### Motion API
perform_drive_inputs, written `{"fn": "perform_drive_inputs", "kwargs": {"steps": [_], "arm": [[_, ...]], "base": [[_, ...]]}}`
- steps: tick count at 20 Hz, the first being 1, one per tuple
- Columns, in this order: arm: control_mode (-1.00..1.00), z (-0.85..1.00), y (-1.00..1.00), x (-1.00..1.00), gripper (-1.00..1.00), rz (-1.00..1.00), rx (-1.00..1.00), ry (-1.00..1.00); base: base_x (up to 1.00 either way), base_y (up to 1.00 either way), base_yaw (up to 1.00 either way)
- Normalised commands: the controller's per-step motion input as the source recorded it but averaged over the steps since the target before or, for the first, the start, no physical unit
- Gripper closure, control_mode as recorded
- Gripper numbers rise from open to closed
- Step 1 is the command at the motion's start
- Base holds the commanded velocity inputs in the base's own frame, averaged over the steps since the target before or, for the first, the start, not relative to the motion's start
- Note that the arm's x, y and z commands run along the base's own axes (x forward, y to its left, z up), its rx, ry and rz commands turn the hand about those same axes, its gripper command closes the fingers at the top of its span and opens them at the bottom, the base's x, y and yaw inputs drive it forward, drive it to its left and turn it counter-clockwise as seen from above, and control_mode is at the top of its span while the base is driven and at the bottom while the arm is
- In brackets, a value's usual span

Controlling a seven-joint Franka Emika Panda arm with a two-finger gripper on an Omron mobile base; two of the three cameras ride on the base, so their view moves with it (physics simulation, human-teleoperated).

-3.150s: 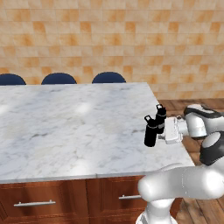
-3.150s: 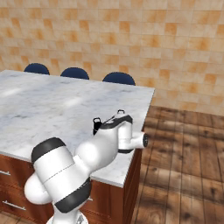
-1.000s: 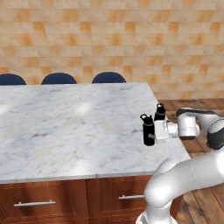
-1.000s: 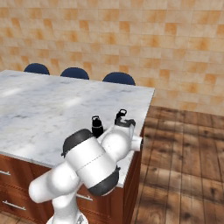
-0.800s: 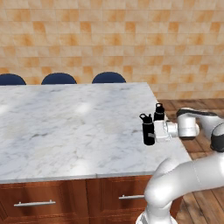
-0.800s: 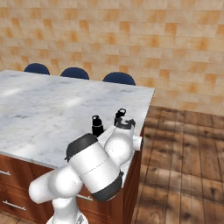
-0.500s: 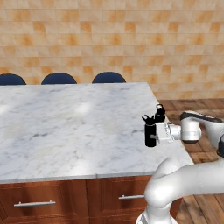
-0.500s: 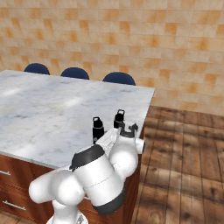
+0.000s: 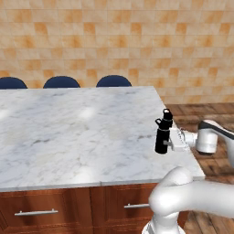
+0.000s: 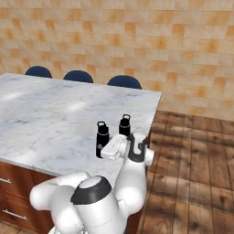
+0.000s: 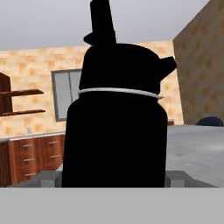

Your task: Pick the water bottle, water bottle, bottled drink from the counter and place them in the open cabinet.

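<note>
1. The nearer water bottle (image 9: 162, 140) stands upright near the counter (image 9: 68, 132) edge, with the second water bottle (image 9: 167, 119) just behind it.
2. My fingers (image 9: 170, 141) have closed on its body from the side, low enough to carry it upright.
3. Three blue chairs (image 9: 61, 82) line the far side.

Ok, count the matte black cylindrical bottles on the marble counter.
2. One matte black bottle stands near the marble counter's right edge, at the gripper. The other stands just behind it. The arm may hide more.
</note>
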Motion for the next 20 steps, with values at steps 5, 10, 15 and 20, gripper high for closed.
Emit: {"fn": "perform_drive_inputs", "kwargs": {"steps": [5, 10, 15, 20], "arm": [[-1.00, 0.62, 0.00, -0.43, 1.00, 0.00, -0.05, 0.00], [-1.00, 0.58, 0.00, -0.54, 1.00, -0.04, -0.05, 0.01], [-1.00, 0.49, 0.05, -0.55, 1.00, -0.11, -0.08, 0.00], [-1.00, 0.39, 0.08, -0.37, 1.00, -0.08, -0.18, 0.00]], "base": [[0.00, 0.00, 0.00], [0.00, 0.00, 0.00], [0.00, 0.00, 0.00], [0.00, 0.00, 0.00]]}}
